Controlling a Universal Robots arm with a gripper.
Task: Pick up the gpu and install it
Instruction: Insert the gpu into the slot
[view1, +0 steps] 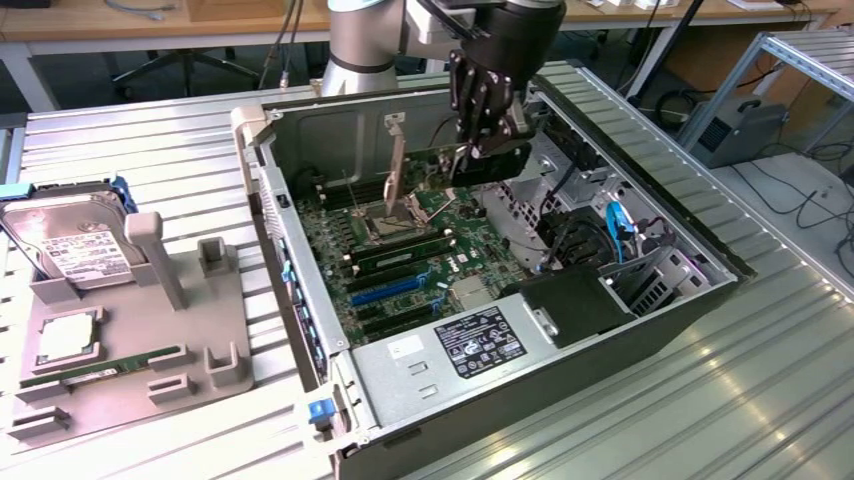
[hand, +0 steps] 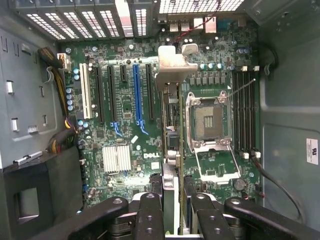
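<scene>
My gripper (view1: 483, 140) hangs over the open computer case (view1: 287, 215), shut on the gpu (view1: 481, 165). The card stands on edge above the motherboard (view1: 441, 250). Its black fan side is toward the exterior view's right and its silver end bracket (view1: 396, 165) points down at the exterior view's left. In the wrist view the gpu (hand: 170, 145) appears edge-on between my black fingers (hand: 150, 215), its bracket (hand: 172, 62) toward the case's rear wall. It hovers between the expansion slots, among them a blue slot (hand: 137, 92), and the empty CPU socket (hand: 210, 120).
On the exterior view's left a grey holder tray (view1: 174, 330) carries a hard drive (view1: 80, 250), a CPU (view1: 64, 338) and a RAM stick (view1: 100, 372). Inside the case are the power supply (view1: 461, 345), drive bays and cables (view1: 614, 235). The case's side walls rise around the motherboard.
</scene>
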